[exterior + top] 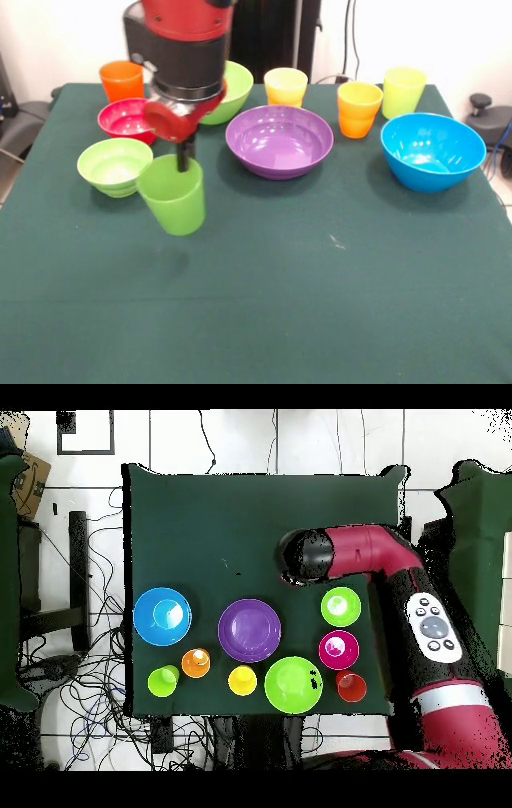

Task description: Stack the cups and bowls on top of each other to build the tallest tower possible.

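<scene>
green cloth table (320, 304) | my gripper (185, 160) clamped on green cup's (173, 194) rim, one finger inside, cup lifted off the cloth and tilted, beside small lime bowl (114, 166) | purple bowl (278, 141), blue bowl (432, 150) apart, nothing stacked

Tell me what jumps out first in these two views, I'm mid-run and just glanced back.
The red and black arm comes down at the front view's upper left, its gripper holding a green cup lifted clear of the green tablecloth, tilted slightly. Behind it, cups and bowls sit unstacked in a loose band, the wide purple bowl in the middle and the large blue bowl at the right.
</scene>
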`<action>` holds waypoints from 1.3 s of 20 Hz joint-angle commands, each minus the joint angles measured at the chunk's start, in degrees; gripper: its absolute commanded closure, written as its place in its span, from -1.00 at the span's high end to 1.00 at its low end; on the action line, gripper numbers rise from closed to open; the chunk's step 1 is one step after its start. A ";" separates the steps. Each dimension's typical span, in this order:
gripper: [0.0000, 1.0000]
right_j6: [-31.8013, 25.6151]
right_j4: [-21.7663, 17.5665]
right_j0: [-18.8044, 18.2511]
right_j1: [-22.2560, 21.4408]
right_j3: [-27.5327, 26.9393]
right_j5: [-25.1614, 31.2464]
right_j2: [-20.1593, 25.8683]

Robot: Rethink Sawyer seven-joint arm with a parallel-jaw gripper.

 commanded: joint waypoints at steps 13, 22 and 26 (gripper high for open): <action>-1.00 14.76 1.77 11.62 -0.20 1.56 -5.45 -4.34; -1.00 14.76 0.73 12.70 1.41 0.90 -11.53 -5.89; -1.00 13.63 -0.28 12.96 2.26 0.30 -12.97 -7.30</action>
